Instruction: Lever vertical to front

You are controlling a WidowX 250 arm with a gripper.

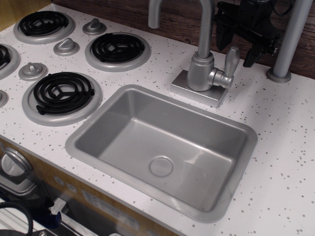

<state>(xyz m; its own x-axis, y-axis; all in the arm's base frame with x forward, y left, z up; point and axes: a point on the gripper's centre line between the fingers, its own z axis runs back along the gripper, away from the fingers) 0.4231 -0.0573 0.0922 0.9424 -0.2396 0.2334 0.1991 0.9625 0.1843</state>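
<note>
Observation.image shows the small matte silver-grey paddle-shaped lever [231, 60] standing upright beside the tap's cylindrical body. Above it hangs the black pincer [244, 39], released and gripping nothing. I'd judge the turn not yet begun; next, descend and push the blade toward the grey sink [123, 105].

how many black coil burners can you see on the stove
4: back left, back centre, front, and one cut off at the left edge. More may lie outside the view.

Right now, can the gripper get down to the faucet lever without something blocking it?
Probably yes. The gripper hangs just above and behind the lever, which stands upright, and nothing lies between them.
</note>
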